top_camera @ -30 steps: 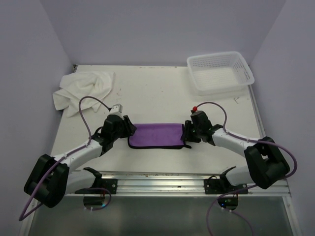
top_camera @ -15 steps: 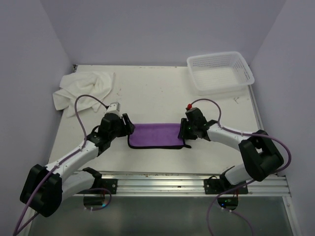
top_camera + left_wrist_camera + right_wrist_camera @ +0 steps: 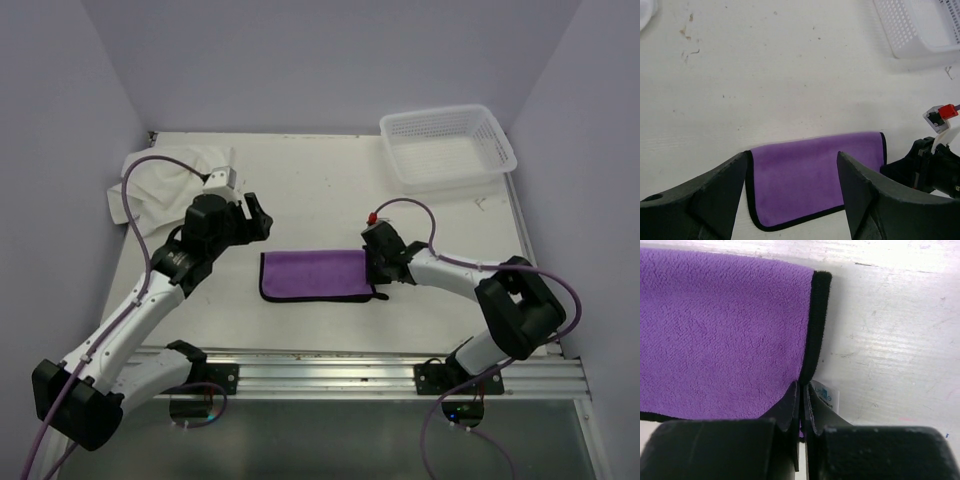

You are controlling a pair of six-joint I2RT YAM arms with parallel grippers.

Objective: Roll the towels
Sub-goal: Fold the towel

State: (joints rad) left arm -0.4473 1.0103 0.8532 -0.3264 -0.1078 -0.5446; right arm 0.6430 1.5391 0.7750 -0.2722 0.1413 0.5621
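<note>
Lilac walls are closing in a white bench [image 3: 320,190] on three sides. Far left, the large white towel [image 3: 165,180] is lying crumpled in a heap, with the left arm's cable arcing over it. Far right, a white perforated basket [image 3: 455,178] is sitting near the bench's corner. Near the middle, the purple towel [image 3: 315,275] is lying flat as a long strip, its dark edging showing along the near side and both ends. The left pincer [image 3: 252,218] is hovering above the bench beyond the strip's left end, its jaws gaping wide and gripping nothing. The right pincer [image 3: 801,390] is sitting low at the strip's right end, its jaws pressing together on the dark edging beside a small white label [image 3: 827,395].
</note>
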